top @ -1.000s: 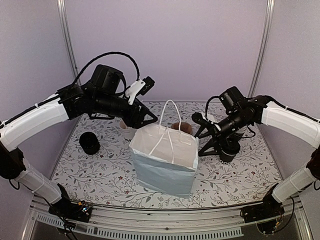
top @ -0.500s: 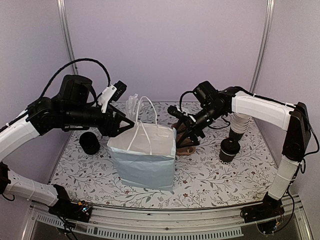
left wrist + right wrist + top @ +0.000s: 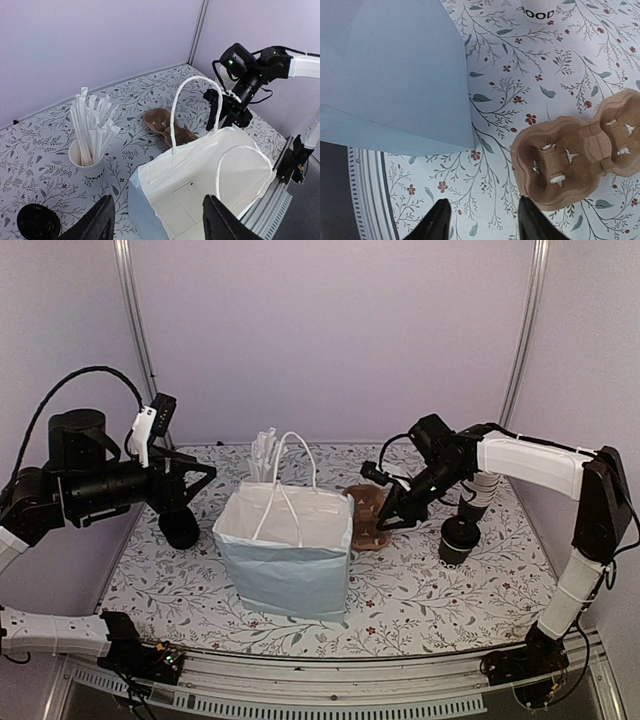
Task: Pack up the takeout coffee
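From above, the left gripper [image 3: 197, 490] has drawn back to the left edge of the frame, well clear of the pale blue paper bag [image 3: 285, 560] whose rim it was reaching a moment ago. Its jaws stand wide and hold nothing. The bag sits mid-table, further left than a second ago, so the brown cup carrier [image 3: 368, 515] now shows to its right. The right gripper [image 3: 388, 520], earlier over the carrier, is at the carrier's right end. One lidded black cup [image 3: 180, 528] stands at the left and a second black cup [image 3: 458, 540] at the right, both outside the bag. In the left wrist view, the left gripper [image 3: 159, 202] is spread, facing the bag's [image 3: 200, 185] open mouth. The white cup of straws [image 3: 87, 150] is left of centre, the carrier [image 3: 165, 127] is behind the bag, and the lidded black cup [image 3: 37, 222] is at lower left. In the right wrist view, the right gripper [image 3: 482, 215] is partly open over bare tablecloth, gripping nothing. The carrier [image 3: 575, 155] lies just right of its right finger, and the bag [image 3: 395, 75] fills the upper left.
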Tool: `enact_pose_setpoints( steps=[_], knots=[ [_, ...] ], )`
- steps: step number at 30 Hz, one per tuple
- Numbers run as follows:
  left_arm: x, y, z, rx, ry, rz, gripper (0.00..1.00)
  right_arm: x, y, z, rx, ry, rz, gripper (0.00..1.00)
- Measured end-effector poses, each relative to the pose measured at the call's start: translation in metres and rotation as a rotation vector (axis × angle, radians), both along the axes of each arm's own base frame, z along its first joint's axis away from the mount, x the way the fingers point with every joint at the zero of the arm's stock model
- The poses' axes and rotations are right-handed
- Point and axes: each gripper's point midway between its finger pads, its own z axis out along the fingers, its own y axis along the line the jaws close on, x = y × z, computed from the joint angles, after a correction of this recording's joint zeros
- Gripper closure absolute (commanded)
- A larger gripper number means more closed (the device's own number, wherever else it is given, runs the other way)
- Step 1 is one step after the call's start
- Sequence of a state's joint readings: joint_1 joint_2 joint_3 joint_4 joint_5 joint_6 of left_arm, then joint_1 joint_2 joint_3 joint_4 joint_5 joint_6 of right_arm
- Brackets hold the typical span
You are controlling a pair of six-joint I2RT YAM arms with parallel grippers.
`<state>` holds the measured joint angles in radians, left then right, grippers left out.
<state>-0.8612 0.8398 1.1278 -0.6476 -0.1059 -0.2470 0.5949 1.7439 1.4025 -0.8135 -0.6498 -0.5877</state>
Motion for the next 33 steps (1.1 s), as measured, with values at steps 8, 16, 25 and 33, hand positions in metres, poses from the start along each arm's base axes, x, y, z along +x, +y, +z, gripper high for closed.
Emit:
enact_pose_setpoints(
  steps=[8,16,25,33],
  knots=[
    [0.008,0.007,-0.008,-0.015,0.023,0.075,0.39,0.039,-0.002,-0.039,-0.145,0.005,-0.156,0.94],
    [0.009,0.008,-0.017,-0.023,0.049,0.093,0.38,0.053,-0.001,-0.068,-0.235,0.020,-0.207,0.92],
    [0.013,0.002,-0.026,-0.017,0.072,0.096,0.38,0.060,-0.002,-0.092,-0.300,0.041,-0.232,0.89],
    [0.014,0.001,-0.034,-0.011,0.078,0.096,0.38,0.071,-0.021,-0.105,-0.410,-0.012,-0.283,0.89]
  ],
)
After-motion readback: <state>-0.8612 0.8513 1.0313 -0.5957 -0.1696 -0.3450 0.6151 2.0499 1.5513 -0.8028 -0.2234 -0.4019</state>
